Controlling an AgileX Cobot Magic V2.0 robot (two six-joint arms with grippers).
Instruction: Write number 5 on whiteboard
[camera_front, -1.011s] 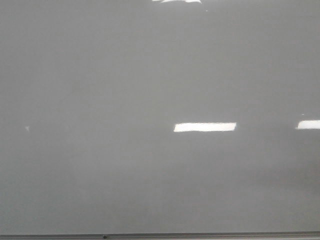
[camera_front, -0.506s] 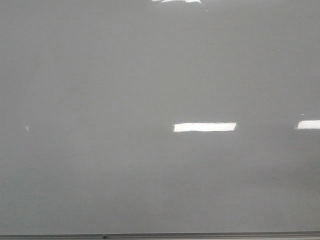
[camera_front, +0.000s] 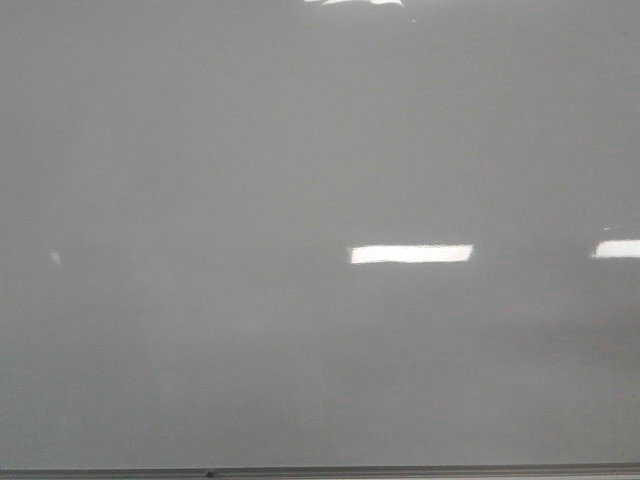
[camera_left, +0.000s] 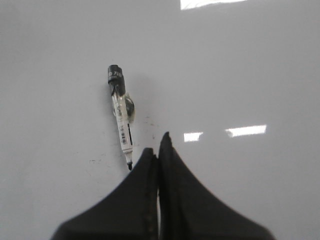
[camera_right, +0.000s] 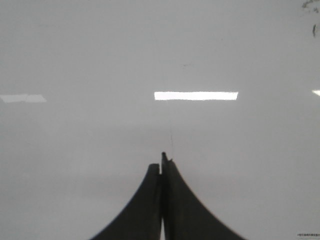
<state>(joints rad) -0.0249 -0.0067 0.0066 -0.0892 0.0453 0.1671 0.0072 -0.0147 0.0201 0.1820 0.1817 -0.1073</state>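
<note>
The grey-white glossy whiteboard (camera_front: 200, 200) fills the front view, with a thin grey edge strip (camera_front: 400, 470) along its near side; no arm shows there. No number 5 is in view. In the left wrist view the board (camera_left: 250, 75) carries a marker (camera_left: 120, 116), white body with a black cap, its bare black tip pointing at my left gripper (camera_left: 157, 145). That gripper is shut and empty, the marker tip just beside it. My right gripper (camera_right: 161, 161) is shut and empty over bare board (camera_right: 75, 60).
Bright rectangular light reflections (camera_front: 410, 254) lie on the board. Faint dark smudges mark the board near the marker (camera_left: 150, 121) and at one corner of the right wrist view (camera_right: 311, 6).
</note>
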